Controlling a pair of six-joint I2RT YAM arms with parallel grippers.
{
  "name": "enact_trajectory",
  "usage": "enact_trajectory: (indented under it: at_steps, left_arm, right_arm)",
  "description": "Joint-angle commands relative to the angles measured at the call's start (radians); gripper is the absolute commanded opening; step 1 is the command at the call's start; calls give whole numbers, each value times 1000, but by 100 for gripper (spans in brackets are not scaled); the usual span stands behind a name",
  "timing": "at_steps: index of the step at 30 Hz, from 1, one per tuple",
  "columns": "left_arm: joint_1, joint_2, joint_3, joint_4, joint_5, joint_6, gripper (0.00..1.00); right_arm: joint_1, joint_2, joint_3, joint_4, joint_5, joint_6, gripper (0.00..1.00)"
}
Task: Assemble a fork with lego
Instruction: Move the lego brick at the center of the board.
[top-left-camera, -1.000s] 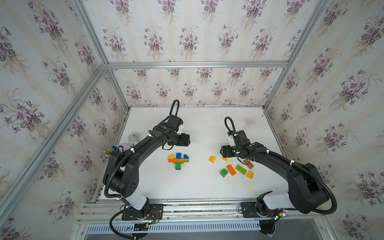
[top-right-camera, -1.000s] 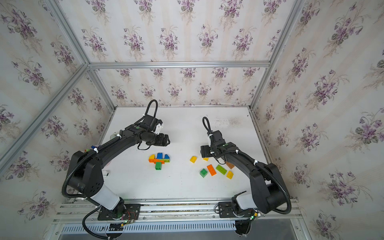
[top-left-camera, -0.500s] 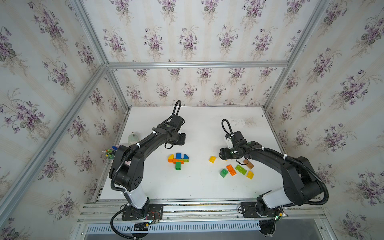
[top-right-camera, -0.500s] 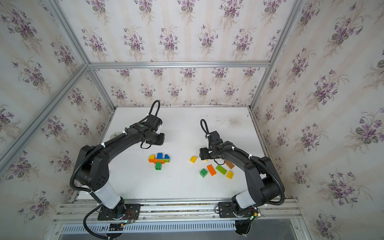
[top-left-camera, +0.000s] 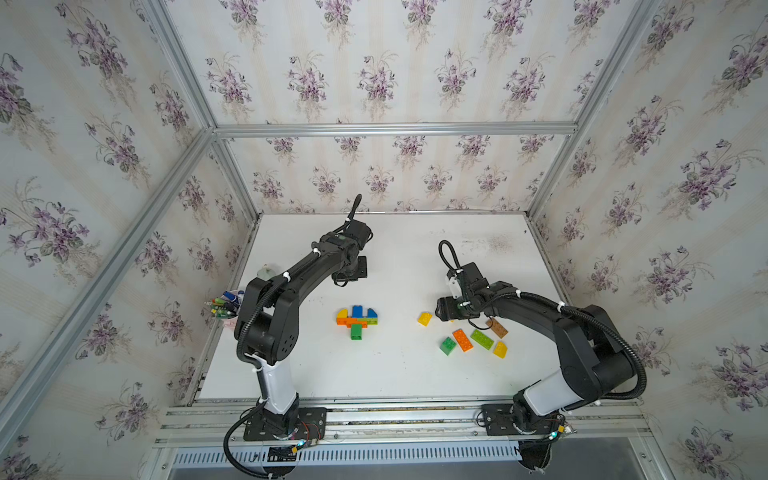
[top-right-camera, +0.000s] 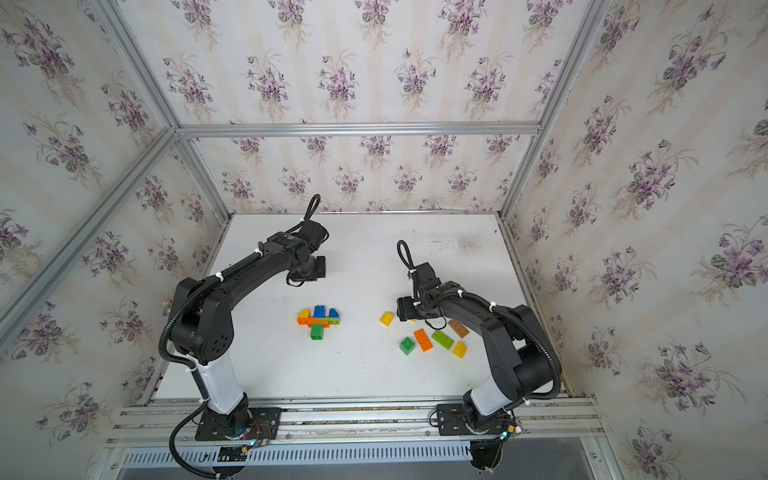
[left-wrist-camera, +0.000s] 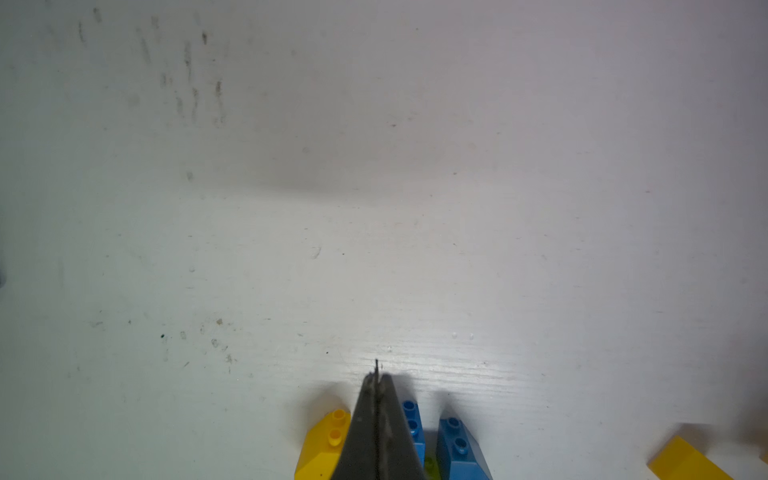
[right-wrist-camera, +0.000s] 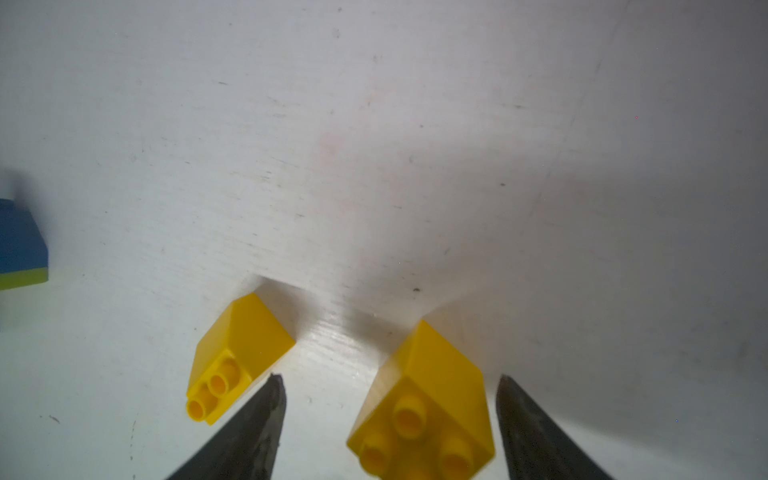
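Taking shape near the middle of the white bench (top-left-camera: 291, 374), the lego fork (top-left-camera: 356, 321) so far has three prongs: a yellow brick (left-wrist-camera: 322, 446), a blue brick (left-wrist-camera: 412, 424) and a second blue brick (left-wrist-camera: 459, 446) side by side on an orange and lime crossbar, with one dark green brick (top-left-camera: 356, 332) begun as the handle toward the front edge. In both top views the handle looks only a single brick long, so the job appears roughly half done.

The left gripper (left-wrist-camera: 376, 409) is pressed fully closed with nothing between its tips, poised over the prong end of the build on the side toward the back edge.

The right gripper (right-wrist-camera: 388, 419) stands spread apart, one finger on each side of a yellow sloped brick (right-wrist-camera: 428, 411) without clamping it. A smaller yellow brick (right-wrist-camera: 237, 357) lies just beside it, outside the jaws.

Loose stock waits nearer the right edge: a green square brick (top-left-camera: 447, 345), an orange brick (top-left-camera: 462, 340), a lime brick (top-left-camera: 481, 338), a brown brick (top-left-camera: 497, 327) and another yellow brick (top-left-camera: 500, 349). Lengthening the handle from these looks like the main work left.

A cup of marker pens (top-left-camera: 222, 307) sits at the left edge.
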Motion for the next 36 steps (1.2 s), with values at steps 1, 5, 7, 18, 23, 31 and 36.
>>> enact_trajectory:
  at_steps: [1,5,7,18,23,31,36]
  left_arm:
    - [-2,-47,-45,-13,-50,-89,0]
    - [-1,-89,-62,3,-40,-69,0]
    - [1,-114,-80,32,21,-19,0]
    - [52,-149,-117,107,433,155,8]
    - [55,-164,-130,108,406,167,54]
    - [67,-170,-128,91,383,143,58]
    - [72,-147,-117,56,380,166,48]
  right_arm:
    - [3,7,9,7,11,13,78]
    - [8,11,18,7,22,13,77]
    - [14,16,26,6,26,10,77]
    - [21,18,41,8,17,9,74]
    - [32,20,42,-26,44,9,73]
    - [41,-1,16,-56,58,-1,70]
    - [58,-14,6,-53,48,17,64]
